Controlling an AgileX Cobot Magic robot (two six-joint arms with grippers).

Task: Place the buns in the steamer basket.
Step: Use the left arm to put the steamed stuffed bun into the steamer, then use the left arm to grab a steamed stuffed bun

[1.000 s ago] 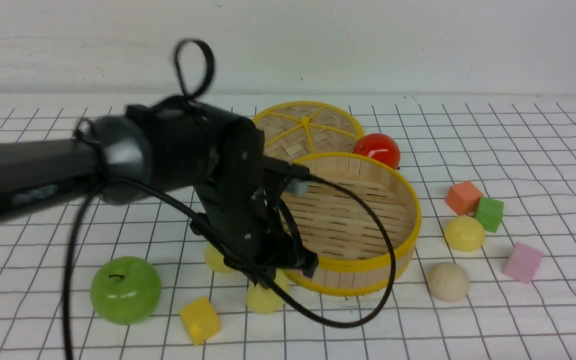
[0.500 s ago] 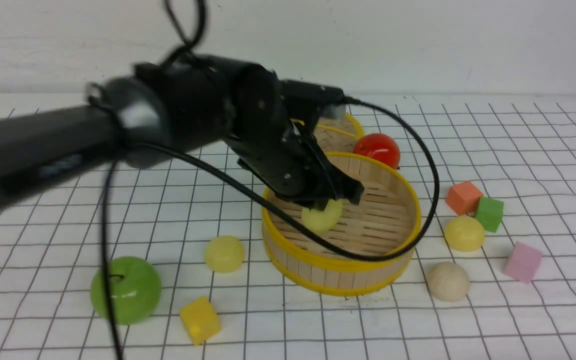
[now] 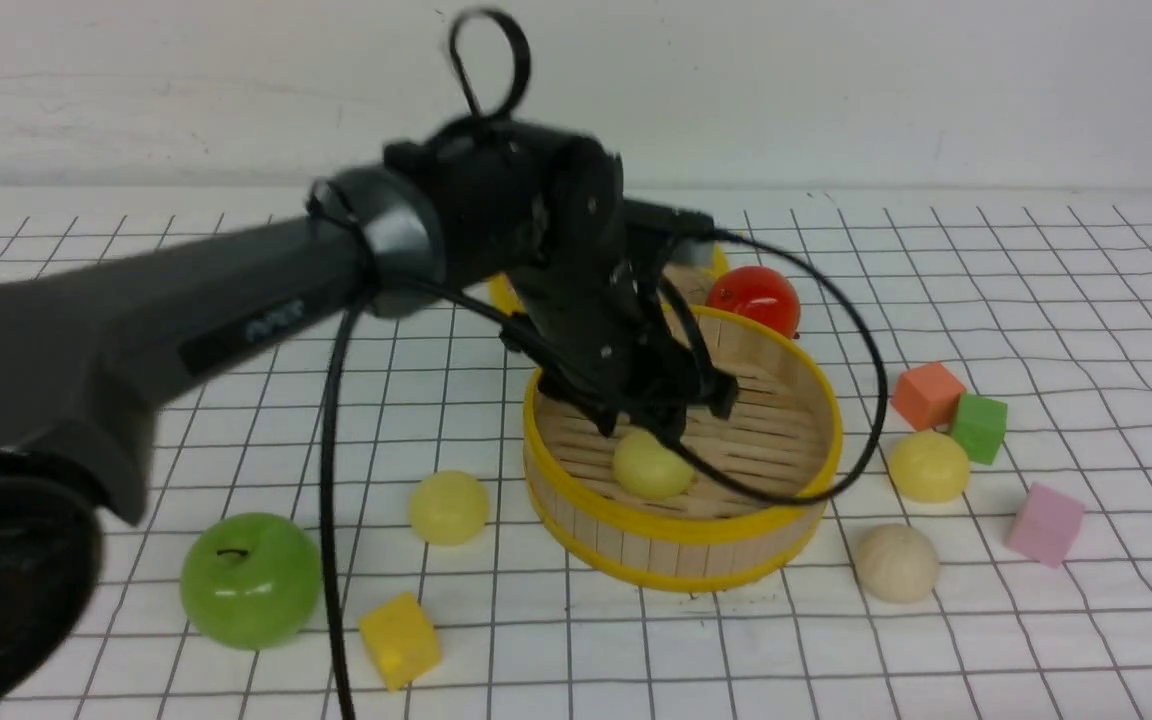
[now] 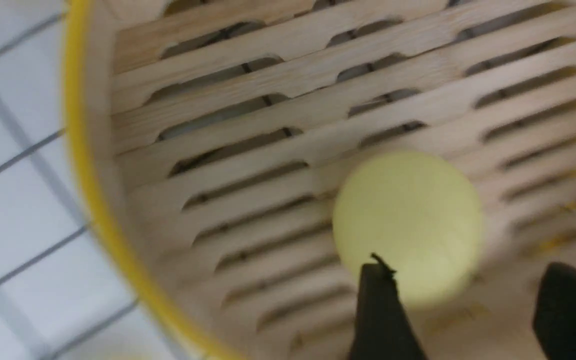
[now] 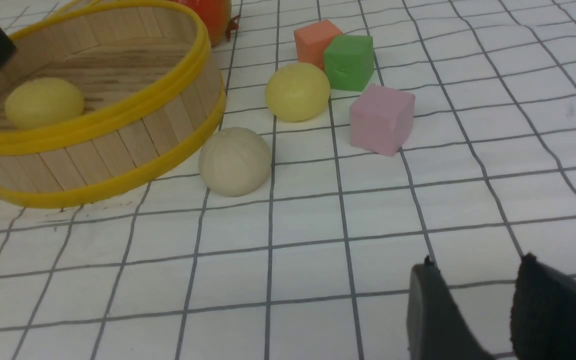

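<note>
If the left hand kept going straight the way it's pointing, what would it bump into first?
Probably the pale yellow bun in the basket, just beyond the left hand's open fingers, though the exact gap is unclear.

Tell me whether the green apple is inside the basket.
No, the green apple sits on the table, outside the basket.

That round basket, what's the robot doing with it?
The robot is putting buns into the basket. One yellow bun sits on the basket's floor, with the open left claw just above it. Three more buns are on the table: a yellow one to the basket's left, and another yellow one and a cream one to its right. The right claw is open and holds nothing.
</note>
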